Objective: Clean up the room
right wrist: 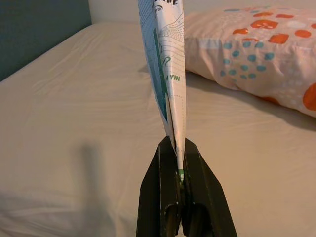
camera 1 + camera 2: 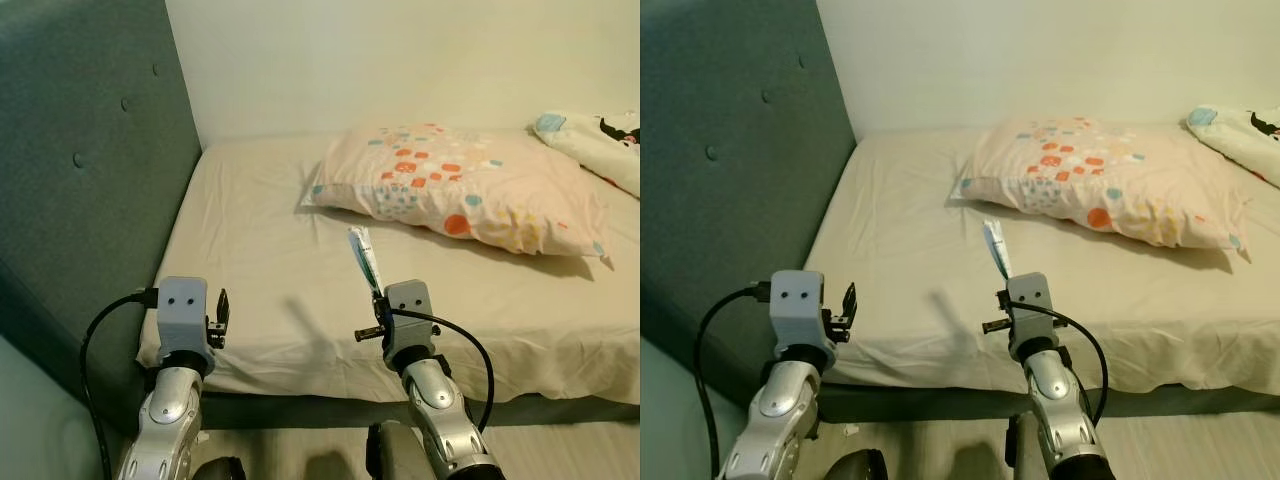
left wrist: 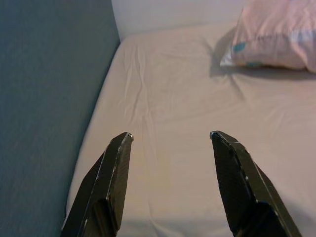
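Note:
My right gripper (image 2: 379, 296) is shut on a flat white and teal wrapper (image 2: 364, 256), which stands up from the fingertips over the near edge of the bed (image 2: 270, 230). In the right wrist view the wrapper (image 1: 167, 59) is pinched edge-on between the black fingers (image 1: 160, 187). My left gripper (image 2: 221, 303) is raised at the bed's near left corner. Its two fingers (image 3: 116, 173) are spread wide with nothing between them, above the beige sheet.
A pink pillow (image 2: 460, 185) with orange and teal dots lies across the far half of the bed. A white patterned blanket (image 2: 600, 140) sits at the far right. A teal padded headboard (image 2: 80, 160) rises on the left, a pale wall behind.

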{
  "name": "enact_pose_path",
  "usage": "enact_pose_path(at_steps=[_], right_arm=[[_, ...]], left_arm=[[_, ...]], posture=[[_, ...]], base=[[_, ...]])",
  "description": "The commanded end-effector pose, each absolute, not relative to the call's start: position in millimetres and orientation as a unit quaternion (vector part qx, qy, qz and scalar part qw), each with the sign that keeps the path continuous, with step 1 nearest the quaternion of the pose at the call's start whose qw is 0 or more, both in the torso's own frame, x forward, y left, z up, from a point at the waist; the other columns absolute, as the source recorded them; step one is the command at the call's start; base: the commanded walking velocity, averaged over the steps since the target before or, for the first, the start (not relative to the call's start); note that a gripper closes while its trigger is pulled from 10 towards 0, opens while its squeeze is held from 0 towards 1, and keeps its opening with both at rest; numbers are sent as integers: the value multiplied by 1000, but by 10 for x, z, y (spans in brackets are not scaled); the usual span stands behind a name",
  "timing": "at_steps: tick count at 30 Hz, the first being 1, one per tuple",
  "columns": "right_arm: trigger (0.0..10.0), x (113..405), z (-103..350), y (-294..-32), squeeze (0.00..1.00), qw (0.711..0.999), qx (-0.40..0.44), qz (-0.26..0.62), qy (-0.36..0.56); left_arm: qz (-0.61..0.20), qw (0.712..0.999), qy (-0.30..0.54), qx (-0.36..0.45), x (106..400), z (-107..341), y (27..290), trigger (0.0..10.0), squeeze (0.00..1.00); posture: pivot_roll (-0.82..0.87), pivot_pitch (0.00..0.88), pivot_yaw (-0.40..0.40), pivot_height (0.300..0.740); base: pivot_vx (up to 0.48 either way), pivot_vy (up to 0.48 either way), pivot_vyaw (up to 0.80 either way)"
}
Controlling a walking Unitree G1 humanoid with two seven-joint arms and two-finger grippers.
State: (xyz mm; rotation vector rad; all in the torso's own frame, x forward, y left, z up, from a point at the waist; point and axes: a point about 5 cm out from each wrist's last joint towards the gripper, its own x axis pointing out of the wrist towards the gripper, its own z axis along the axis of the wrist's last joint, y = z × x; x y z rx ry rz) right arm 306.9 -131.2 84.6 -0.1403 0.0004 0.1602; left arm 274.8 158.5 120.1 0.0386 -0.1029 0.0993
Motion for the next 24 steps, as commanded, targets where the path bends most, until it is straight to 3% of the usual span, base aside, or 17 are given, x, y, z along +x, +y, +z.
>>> enact_pose_path(at_steps=[1, 10, 24], right_arm=[[10000, 3044, 833, -1292, 0, 994, -64, 83, 6], [10000, 3043, 871, -1264, 0, 994, -62, 91, 7], [10000, 3020, 900, -1173, 0, 990, -67, 123, -5]], left_arm=[[60, 997, -49, 22, 2722, 1162, 1603, 10000, 0], [67, 996, -61, 27, 2732, 1170, 1635, 10000, 0], [67, 996, -61, 25, 2711, 1155, 1627, 10000, 0]], posture=[[-51, 60, 4, 637], [-53, 54, 2, 667], [-42, 44, -2, 667]], base=[[0, 0, 0], [0, 0, 0], [0, 0, 0]])
